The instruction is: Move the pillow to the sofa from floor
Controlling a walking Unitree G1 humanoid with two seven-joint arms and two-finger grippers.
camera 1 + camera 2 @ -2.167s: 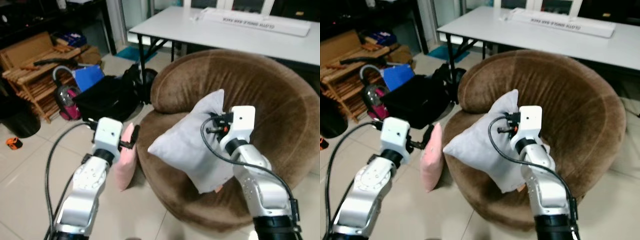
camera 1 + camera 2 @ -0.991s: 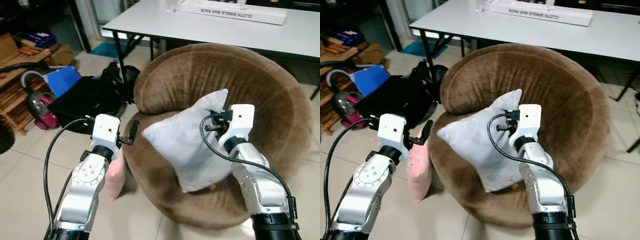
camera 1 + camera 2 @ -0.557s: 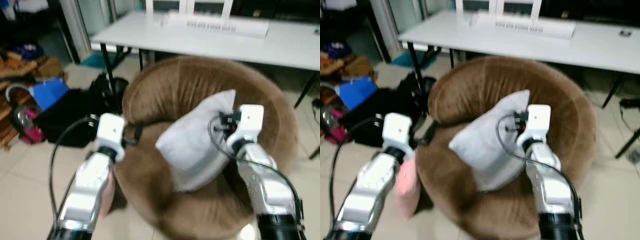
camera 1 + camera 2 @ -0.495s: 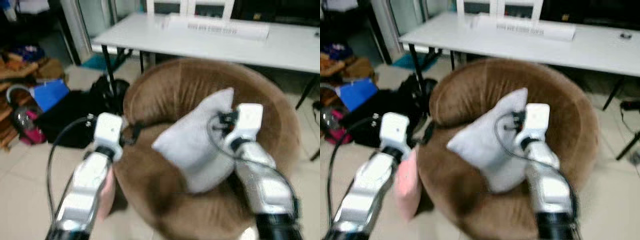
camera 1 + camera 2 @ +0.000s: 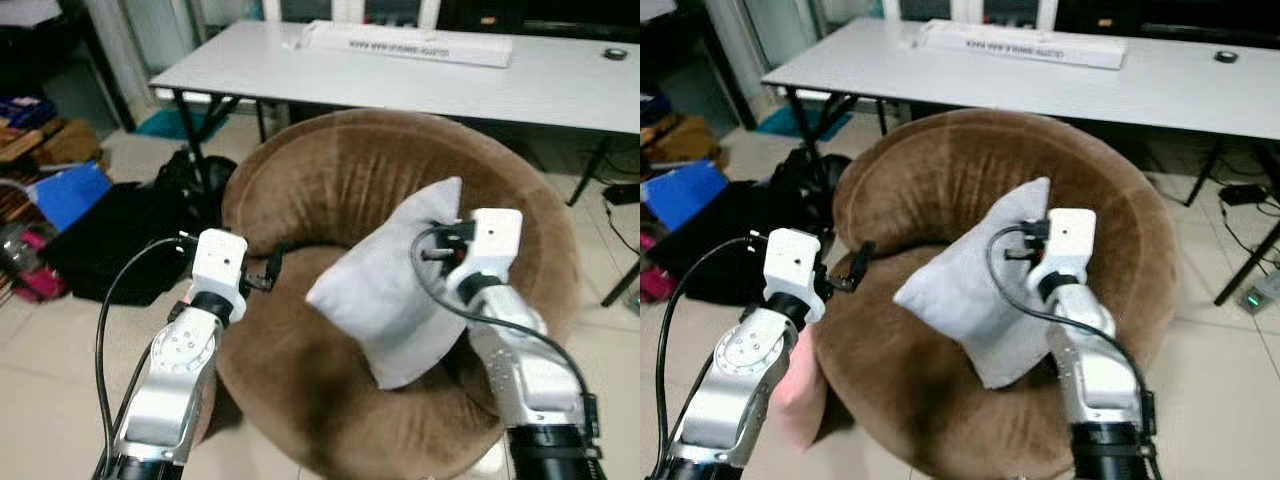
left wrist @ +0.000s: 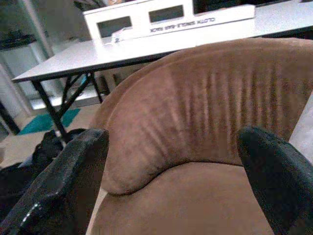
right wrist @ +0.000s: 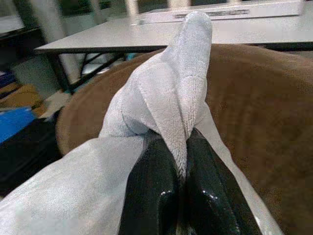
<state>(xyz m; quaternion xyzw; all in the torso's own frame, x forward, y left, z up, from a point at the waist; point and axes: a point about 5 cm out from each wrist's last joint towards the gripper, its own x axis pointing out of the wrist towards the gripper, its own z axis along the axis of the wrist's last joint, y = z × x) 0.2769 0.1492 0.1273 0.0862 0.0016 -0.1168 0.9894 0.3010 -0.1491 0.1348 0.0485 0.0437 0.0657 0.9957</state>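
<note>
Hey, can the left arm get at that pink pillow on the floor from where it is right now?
Probably yes: the open left pincer is free and the pink pillow lies right beneath that arm beside the sofa, though it must lower.

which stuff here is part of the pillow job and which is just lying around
Part of the job:
- grey pillow, pinched in the right end effector
- brown sofa, under the pillow
- left end effector, open by the sofa's edge

Just lying about:
- pink cushion on the floor
- white table
- black bag
- blue folder
</note>
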